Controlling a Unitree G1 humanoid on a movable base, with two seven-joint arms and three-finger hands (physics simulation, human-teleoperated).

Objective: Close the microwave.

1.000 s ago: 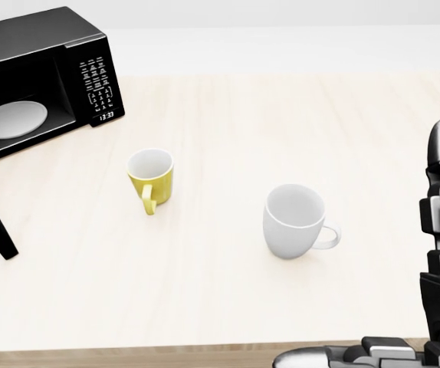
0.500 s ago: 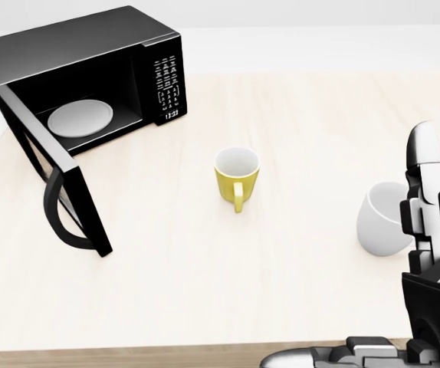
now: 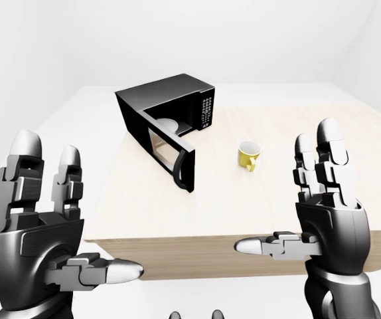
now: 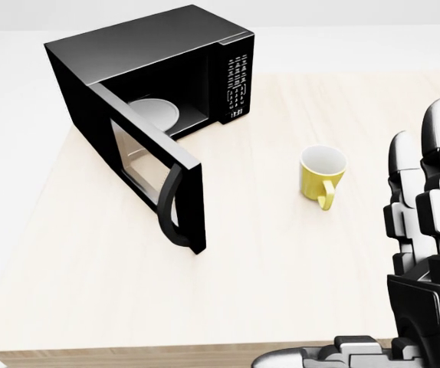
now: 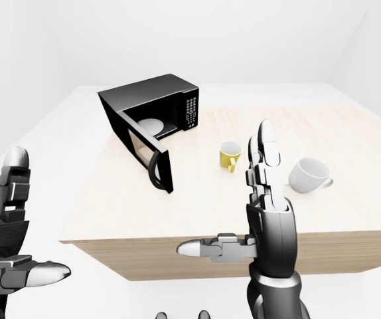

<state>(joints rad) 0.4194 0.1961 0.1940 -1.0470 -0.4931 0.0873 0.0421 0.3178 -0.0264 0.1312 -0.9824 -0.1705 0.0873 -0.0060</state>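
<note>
Right hand (image 3: 323, 199) raised, fingers spread, empty; left hand (image 3: 41, 219) likewise, both short of the table (image 4: 281, 268) edge. Microwave (image 4: 159, 69) sits at the table's top left in the head view, door (image 4: 155, 172) swung wide, turntable showing. Yellow mug (image 4: 321, 175) to its right. Closing not yet begun; the reach and push remain.

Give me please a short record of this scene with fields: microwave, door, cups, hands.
microwave: black, on the wooden table, plate inside
door: open, swung out toward the table's near edge
cups: yellow mug right of the microwave; white mug further right
hands: left hand and right hand raised, open, touching nothing
</note>
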